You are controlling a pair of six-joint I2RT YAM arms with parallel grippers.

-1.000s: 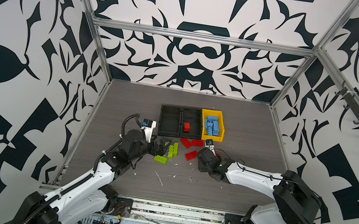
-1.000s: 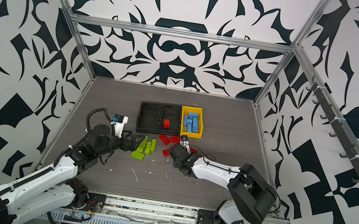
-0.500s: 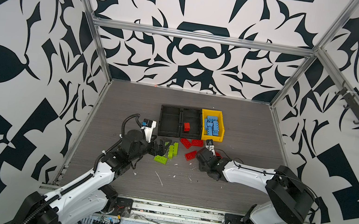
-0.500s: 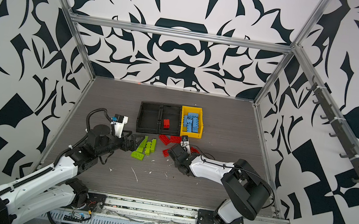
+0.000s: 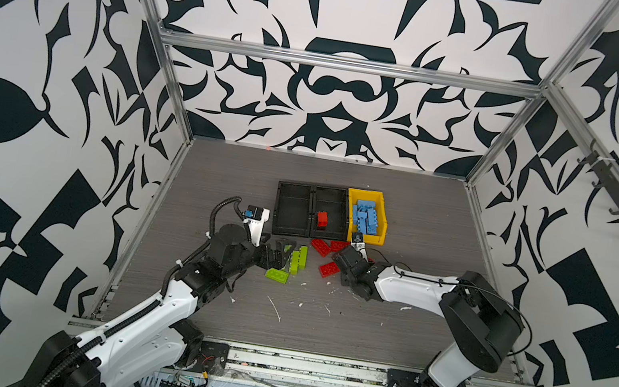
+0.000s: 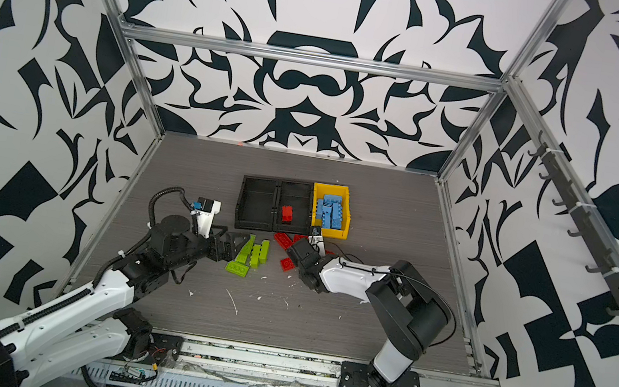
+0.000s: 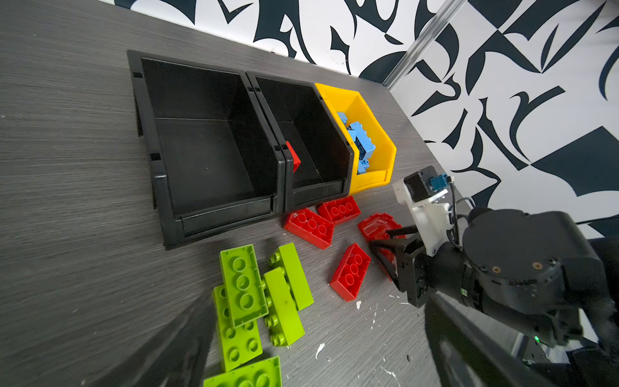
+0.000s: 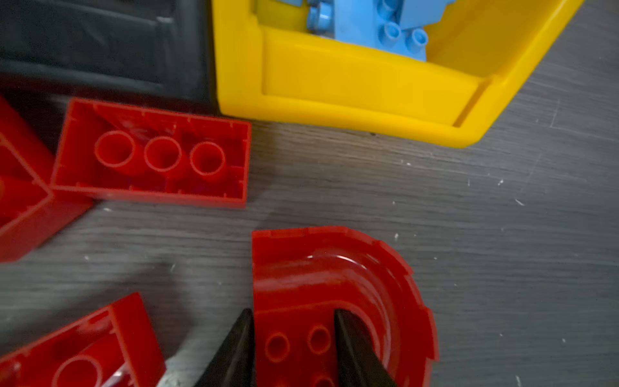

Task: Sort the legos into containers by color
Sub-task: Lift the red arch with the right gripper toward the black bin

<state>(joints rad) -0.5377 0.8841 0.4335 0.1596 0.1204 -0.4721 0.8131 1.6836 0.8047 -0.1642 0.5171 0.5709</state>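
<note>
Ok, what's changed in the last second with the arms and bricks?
The right gripper has closed on one leg of the red arch piece; that arm's elbow has swung leftward in both top views. The left gripper stays open over the lime green bricks. The loose red bricks, the red brick in the black bin and the light blue bricks in the yellow bin have not moved.

Three bins (image 7: 160, 187), five green bricks (image 7: 243, 284), four red bricks (image 7: 310, 228), one arch (image 8: 335, 278), several blue bricks (image 7: 363, 144)
</note>
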